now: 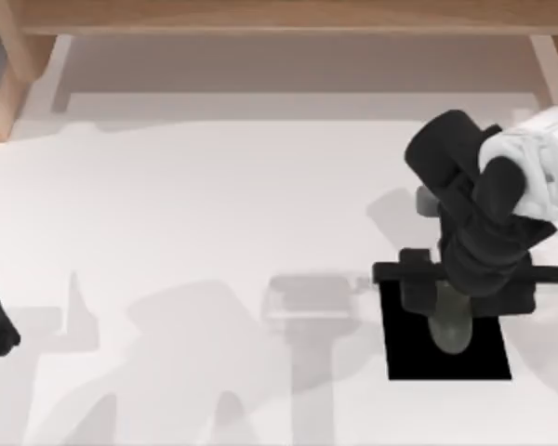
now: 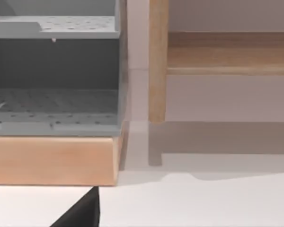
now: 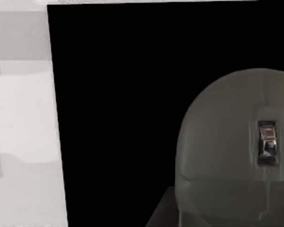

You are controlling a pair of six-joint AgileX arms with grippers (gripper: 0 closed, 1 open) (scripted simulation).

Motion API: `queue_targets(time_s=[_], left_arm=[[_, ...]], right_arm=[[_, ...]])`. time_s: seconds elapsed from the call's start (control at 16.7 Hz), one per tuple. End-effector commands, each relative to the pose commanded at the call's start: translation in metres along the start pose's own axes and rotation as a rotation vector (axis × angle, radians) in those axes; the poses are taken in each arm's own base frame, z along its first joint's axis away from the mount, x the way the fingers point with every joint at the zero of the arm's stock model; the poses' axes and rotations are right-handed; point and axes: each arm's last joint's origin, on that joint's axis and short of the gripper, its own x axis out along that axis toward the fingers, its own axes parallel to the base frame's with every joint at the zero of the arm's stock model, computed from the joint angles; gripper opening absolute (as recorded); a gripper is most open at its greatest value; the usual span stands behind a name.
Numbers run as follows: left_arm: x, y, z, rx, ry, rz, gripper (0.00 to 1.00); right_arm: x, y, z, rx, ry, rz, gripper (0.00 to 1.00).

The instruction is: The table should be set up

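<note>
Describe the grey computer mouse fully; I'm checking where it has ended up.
The grey computer mouse is rounded and matte, like plastic, with a shiny scroll wheel between its two buttons. It lies flat on the black rectangular pad, at the white table's right side. The right gripper hangs directly over it, hiding part of it.

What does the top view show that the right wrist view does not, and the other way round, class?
Top view alone: the right arm's gripper over the black pad, the left arm parked at the table's left edge, a wooden rail along the back. Right wrist view alone: the scroll wheel set in the grey mouse's top. Both share: the grey mouse lying on the black pad, with the white table beside the pad.
</note>
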Motion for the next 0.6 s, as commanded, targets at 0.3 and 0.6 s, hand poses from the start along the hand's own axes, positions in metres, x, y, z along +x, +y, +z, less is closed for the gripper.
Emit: queue_targets(time_s=[0.3,0.6], left_arm=[[0.0,0.0,0.0,0.0,0.0,0.0,1.0],[0.0,0.0,0.0,0.0,0.0,0.0,1.0]], right_arm=[[0.0,0.0,0.0,0.0,0.0,0.0,0.53],[0.0,0.0,0.0,0.0,0.0,0.0,0.9]])
